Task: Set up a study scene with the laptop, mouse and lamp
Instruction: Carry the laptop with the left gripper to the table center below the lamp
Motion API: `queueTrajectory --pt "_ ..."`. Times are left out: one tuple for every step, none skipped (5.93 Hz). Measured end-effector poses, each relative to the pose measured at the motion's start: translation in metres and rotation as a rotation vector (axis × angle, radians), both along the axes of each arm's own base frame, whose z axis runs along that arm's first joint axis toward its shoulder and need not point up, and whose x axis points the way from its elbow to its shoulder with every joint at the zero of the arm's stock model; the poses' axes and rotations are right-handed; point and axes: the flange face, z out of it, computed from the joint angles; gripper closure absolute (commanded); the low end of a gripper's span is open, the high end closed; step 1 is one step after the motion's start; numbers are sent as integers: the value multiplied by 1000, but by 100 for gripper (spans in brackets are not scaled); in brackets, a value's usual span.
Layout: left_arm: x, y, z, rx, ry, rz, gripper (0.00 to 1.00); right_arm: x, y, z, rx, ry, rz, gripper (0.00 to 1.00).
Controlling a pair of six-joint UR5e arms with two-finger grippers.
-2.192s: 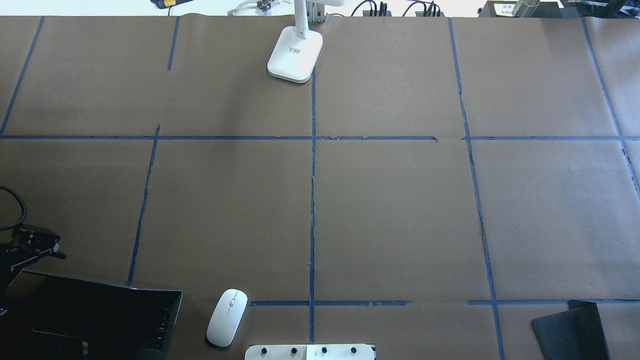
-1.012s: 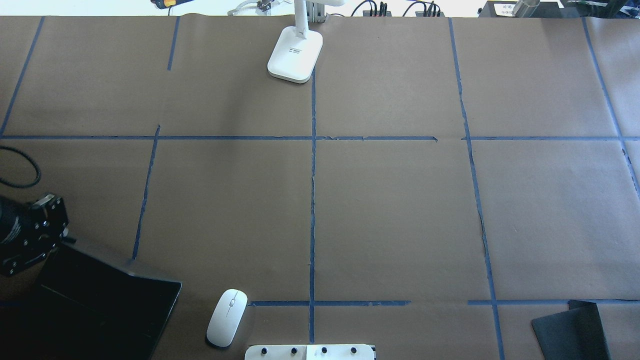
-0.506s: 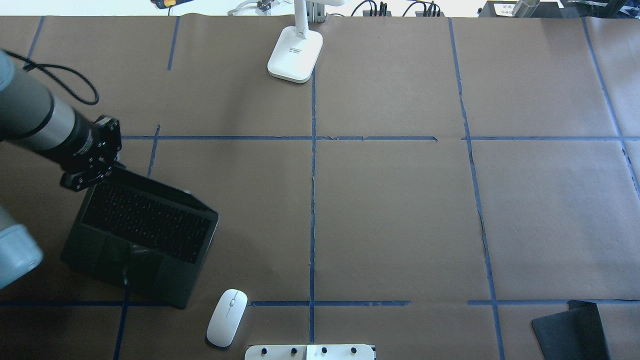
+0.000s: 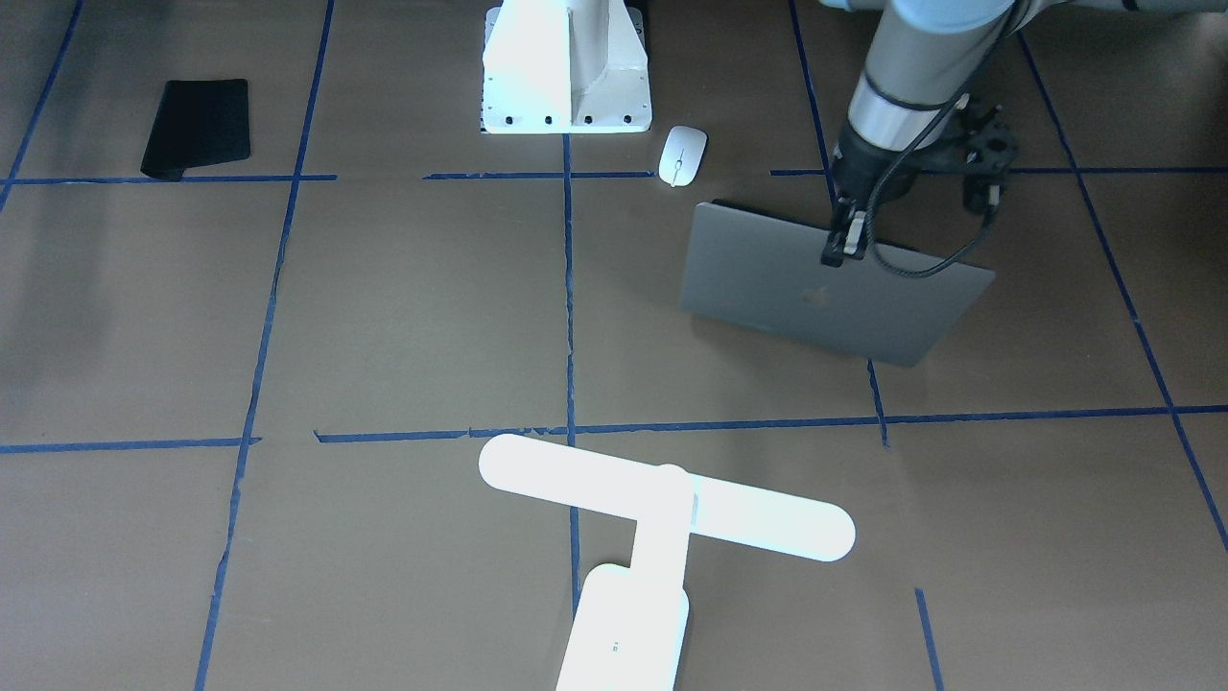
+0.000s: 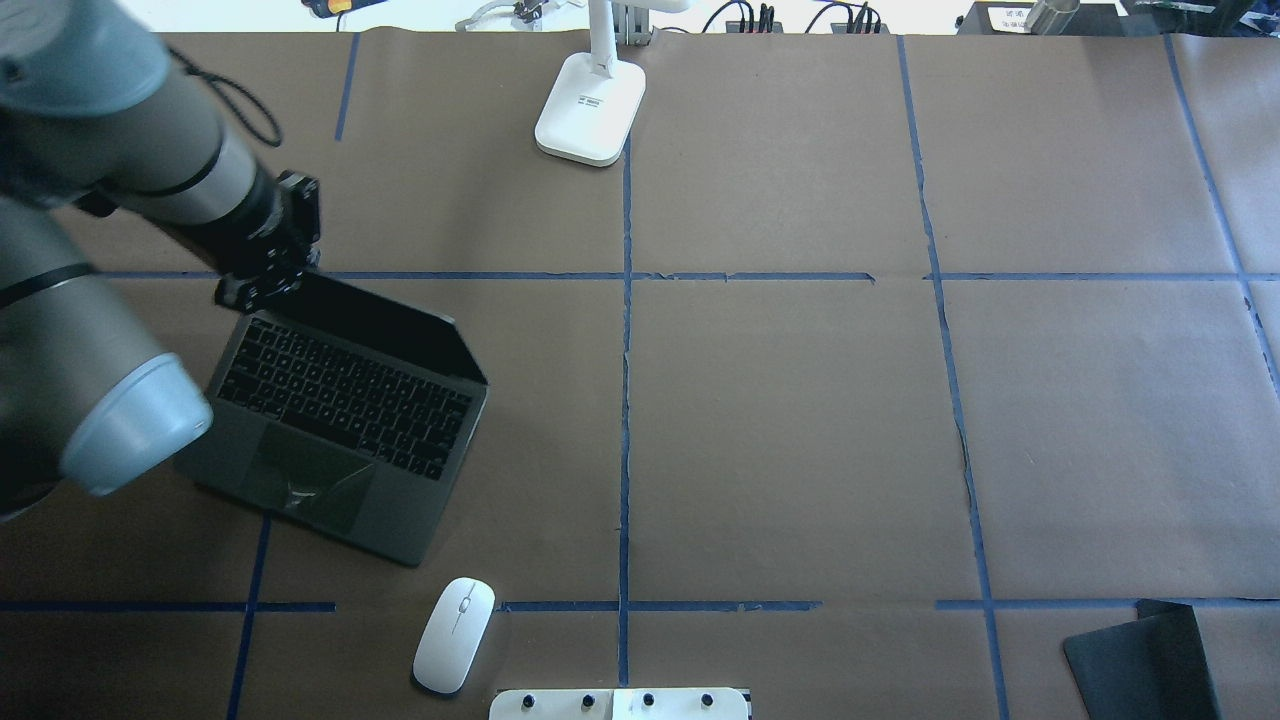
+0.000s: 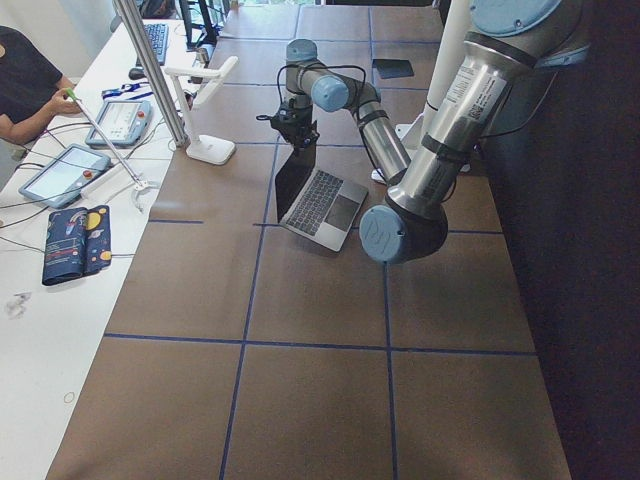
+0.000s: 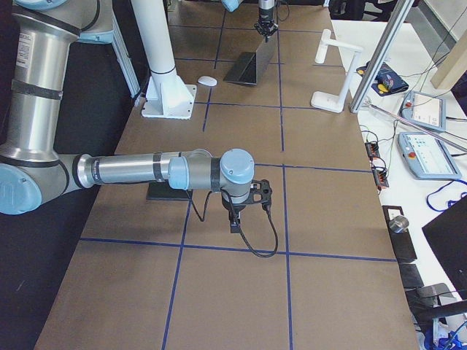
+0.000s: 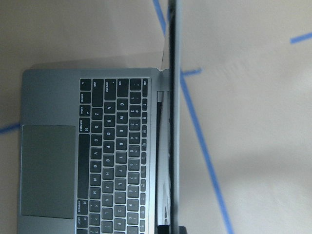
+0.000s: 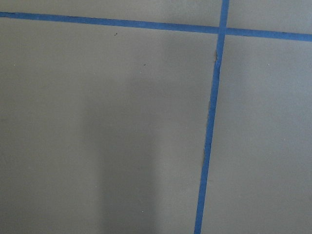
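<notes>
A: Where's the laptop (image 5: 340,430)?
B: Left-middle of the overhead view, open on the brown table (image 5: 800,430), keyboard showing, lid raised steeply.
A: And the left gripper (image 4: 842,248)?
B: Pinched onto the lid's top edge (the wrist camera sees that lid edge-on).
A: The right gripper (image 7: 235,219)?
B: Low over bare paper, centre of the right-side view; wide or narrow, I cannot tell.
A: The rest?
B: The mouse (image 5: 455,635) lies at the bottom, near the laptop but apart; the lamp (image 5: 588,108) stands top centre
</notes>
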Motion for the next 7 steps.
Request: queueTrajectory --pt "36 -15 -38 -45 33 -42 100 0 0 -1 0 -1 0 0" --pt "71 -28 -75 -84 65 -75 100 0 0 -1 0 -2 0 0" --pt "101 -35 -97 -107 96 -95 100 0 0 -1 -1 -3 1 0" --pt "125 -45 -106 -120 112 -105 100 0 0 -1 -1 -3 1 0" --pt "140 -56 -109 -120 115 -112 100 0 0 -1 -1 -3 1 0" --pt "144 -61 -109 -110 112 -122 100 0 0 -1 -1 -3 1 0" --pt "145 -64 -109 -103 107 -135 100 0 0 -1 -2 -4 2 0"
